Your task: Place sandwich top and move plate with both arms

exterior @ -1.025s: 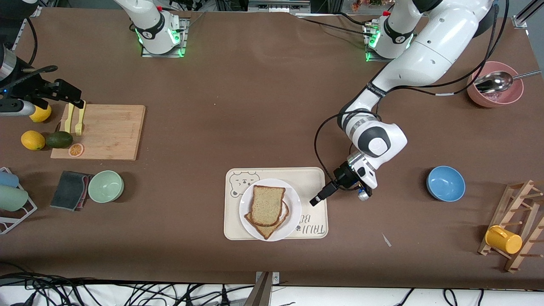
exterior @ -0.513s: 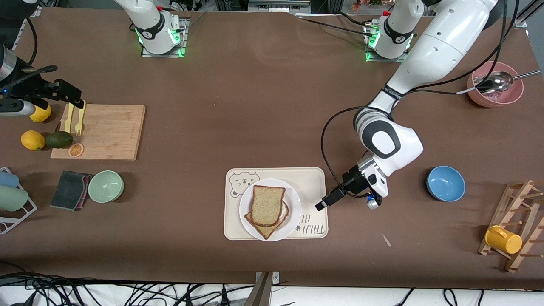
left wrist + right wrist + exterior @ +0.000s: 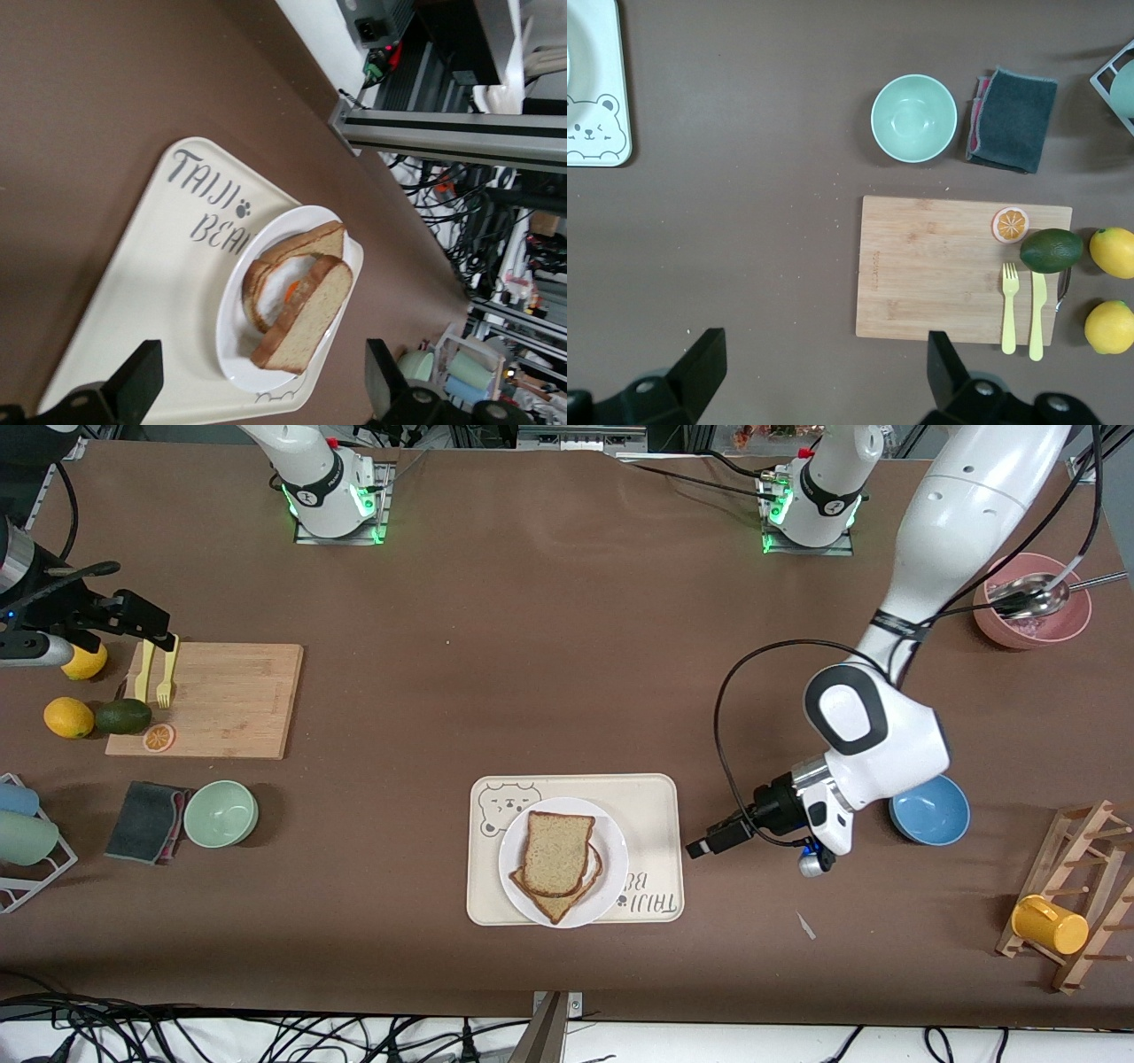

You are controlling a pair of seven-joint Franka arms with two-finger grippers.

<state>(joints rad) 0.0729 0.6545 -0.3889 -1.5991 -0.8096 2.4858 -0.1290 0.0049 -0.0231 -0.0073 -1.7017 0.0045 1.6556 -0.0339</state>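
Note:
The sandwich top (image 3: 556,852) lies flat on a darker slice with egg, on the white plate (image 3: 613,872). The plate sits on the cream bear tray (image 3: 651,806). My left gripper (image 3: 700,849) hangs well above the table just off the tray's edge at the left arm's end, open and empty. In the left wrist view the sandwich top (image 3: 312,317), plate (image 3: 232,354) and tray (image 3: 133,283) lie ahead of the open left gripper (image 3: 261,390). My right gripper (image 3: 155,631) waits open over the cutting board's (image 3: 221,700) edge; the right wrist view shows the right gripper (image 3: 824,372) empty.
A blue bowl (image 3: 928,808) sits by the left arm's wrist. A pink bowl with a spoon (image 3: 1032,602) and a wooden rack with a yellow cup (image 3: 1050,926) stand at that end. A green bowl (image 3: 221,813), grey cloth (image 3: 146,821), lemons and avocado (image 3: 123,716) lie near the board.
The left arm has drawn back from over the tray's edge toward the blue bowl, its gripper still open. The right arm has not moved.

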